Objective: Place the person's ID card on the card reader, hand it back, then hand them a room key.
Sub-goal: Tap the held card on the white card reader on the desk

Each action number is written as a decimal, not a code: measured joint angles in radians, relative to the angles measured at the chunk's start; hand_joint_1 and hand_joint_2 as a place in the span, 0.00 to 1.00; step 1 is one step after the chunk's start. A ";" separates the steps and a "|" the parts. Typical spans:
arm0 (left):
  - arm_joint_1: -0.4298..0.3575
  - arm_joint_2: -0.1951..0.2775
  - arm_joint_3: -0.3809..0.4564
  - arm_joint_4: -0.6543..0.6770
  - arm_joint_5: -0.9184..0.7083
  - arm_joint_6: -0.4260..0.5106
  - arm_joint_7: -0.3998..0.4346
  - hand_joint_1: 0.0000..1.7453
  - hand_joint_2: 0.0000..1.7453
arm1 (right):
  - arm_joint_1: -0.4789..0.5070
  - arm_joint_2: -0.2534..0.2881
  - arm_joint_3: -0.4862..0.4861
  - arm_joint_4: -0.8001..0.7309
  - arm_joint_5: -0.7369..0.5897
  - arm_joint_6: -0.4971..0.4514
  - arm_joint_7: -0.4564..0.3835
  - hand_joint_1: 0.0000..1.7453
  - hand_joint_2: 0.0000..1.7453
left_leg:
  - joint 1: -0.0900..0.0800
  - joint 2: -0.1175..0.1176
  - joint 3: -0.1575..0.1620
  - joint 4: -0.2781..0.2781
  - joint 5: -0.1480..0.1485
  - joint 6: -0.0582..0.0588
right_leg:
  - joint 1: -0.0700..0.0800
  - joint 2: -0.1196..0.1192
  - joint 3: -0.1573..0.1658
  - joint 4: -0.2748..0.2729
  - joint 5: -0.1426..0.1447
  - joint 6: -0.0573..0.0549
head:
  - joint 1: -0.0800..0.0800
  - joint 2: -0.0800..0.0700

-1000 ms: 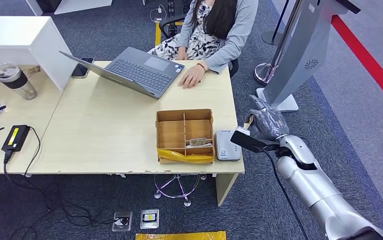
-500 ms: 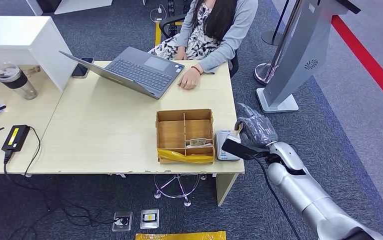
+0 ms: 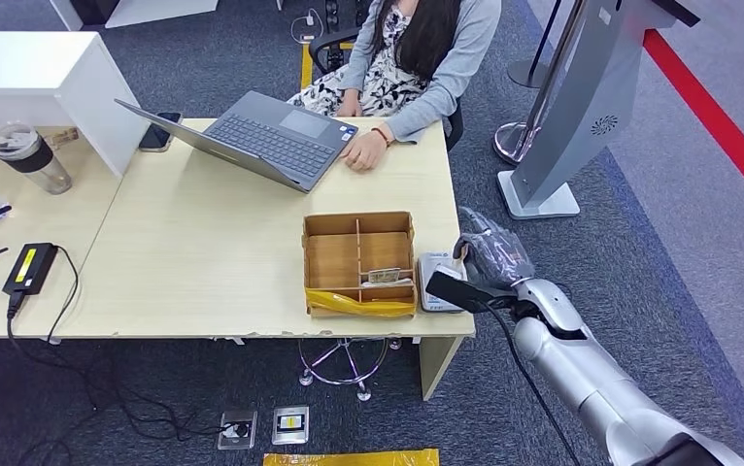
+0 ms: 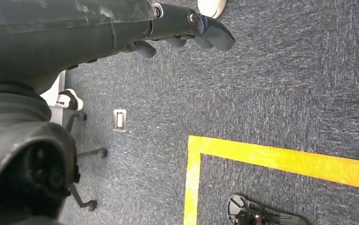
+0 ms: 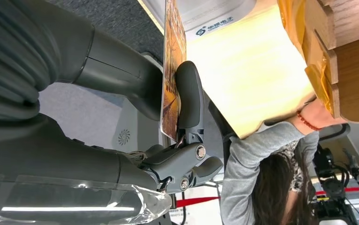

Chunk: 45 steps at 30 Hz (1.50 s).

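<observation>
Step one is on: your right hand (image 3: pixel 490 254) pinches the ID card (image 5: pixel 170 70) in its fingers (image 5: pixel 189 96), just beside the card reader (image 3: pixel 438 282) on the surface (image 3: pixel 203 252). Next, I think, lay it flat on top. Your left hand (image 4: pixel 187 28) hangs over the floor, holding nothing.

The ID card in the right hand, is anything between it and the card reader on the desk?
Nothing visible blocks it. The right hand pinches the ID card beside the card reader; the divided cardboard box sits on the reader's far side, out of the path.
</observation>
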 joint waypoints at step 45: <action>-0.001 0.001 -0.001 0.000 -0.001 -0.009 -0.015 0.00 0.00 | -0.018 0.058 0.084 -0.056 0.082 0.039 0.057 1.00 1.00 | 0.000 0.001 0.000 0.000 0.000 0.000 | 0.000 0.001 0.000 0.000 0.000 0.000 | 0.000 0.000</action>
